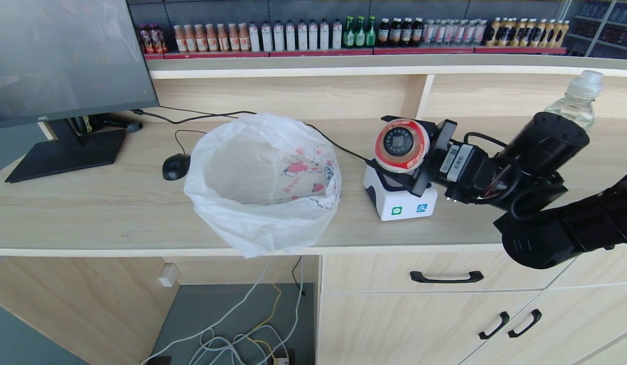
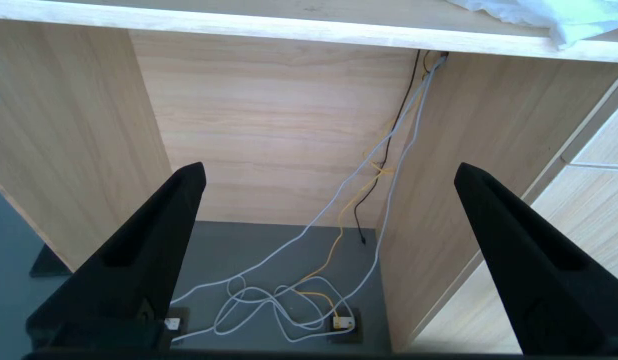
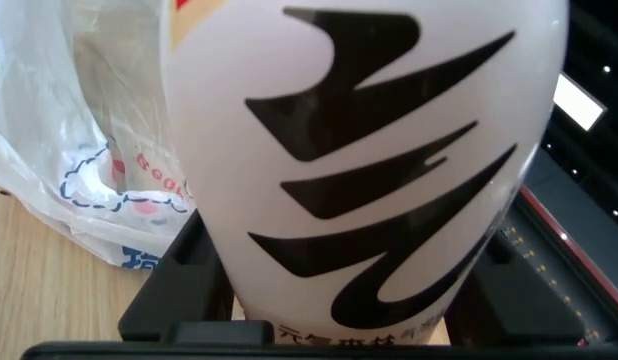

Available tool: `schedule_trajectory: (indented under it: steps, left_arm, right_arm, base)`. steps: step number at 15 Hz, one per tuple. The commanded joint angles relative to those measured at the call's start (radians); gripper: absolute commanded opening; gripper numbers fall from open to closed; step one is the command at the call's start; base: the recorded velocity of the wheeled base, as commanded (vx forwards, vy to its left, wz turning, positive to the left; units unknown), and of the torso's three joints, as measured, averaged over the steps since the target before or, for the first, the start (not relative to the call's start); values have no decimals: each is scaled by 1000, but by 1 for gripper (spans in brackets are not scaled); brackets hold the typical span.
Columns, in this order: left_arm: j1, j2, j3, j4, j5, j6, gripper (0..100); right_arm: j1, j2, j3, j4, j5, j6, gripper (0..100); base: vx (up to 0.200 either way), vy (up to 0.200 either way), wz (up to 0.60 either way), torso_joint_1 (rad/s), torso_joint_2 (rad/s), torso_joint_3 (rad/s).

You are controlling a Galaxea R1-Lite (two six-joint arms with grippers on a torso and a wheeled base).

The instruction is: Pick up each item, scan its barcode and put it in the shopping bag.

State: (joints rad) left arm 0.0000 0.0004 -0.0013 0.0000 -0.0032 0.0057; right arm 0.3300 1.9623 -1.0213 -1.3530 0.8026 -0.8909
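Shop counter (image 1: 90, 203) of pale wood, backed by a shelf of bottles (image 1: 344, 33).

Right end effector (image 1: 417, 154): clamped on a bottle (image 1: 399, 146), one finger over it and one under. The bottle is held tilted, lid end up, directly above the white scanner (image 1: 401, 200) and not touching it as far as can be seen. Its long axis runs aslant, with the red-rimmed lid turned almost straight toward the head camera. From the right wrist, the bottle's pale wall with black stripes is seen close up.

Bag (image 1: 252, 223): stands just beside the scanner, on the robot's left of the bottle, with its mouth open upward. Nothing is made out inside; the red and blue marks are judged to be print on its wall. Scanning is judged to be the step in hand, so a short carry leftward and a drop would be needed next.

Left end effector (image 2: 329, 190): spread wide, nothing between the fingers, hung below the counter edge above floor cables (image 2: 319, 290). The right arm is much nearer the bag mouth.

Farther out: a mouse (image 1: 175, 166) and monitor (image 1: 65, 56) at left, and a water bottle (image 1: 577, 101) at far right.
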Motion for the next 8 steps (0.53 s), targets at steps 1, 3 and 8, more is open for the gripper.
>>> schedule_trajectory:
  steps: [1,3,8]
  left_arm:
    - [0,0,0,0,-1,0,100]
    - [0,0,0,0,0,0,100]
    - [0,0,0,0,0,0,100]
  right_arm:
    - [20,-30,32,-5,-36,3,0]
    - [64,-63,76,-21,-120,26,0]
    - [215,-72,82,-186,-381,240,0]
  base:
    - [0,0,0,0,0,0]
    - [0,0,0,0,0,0]
    - [0,0,0,0,0,0]
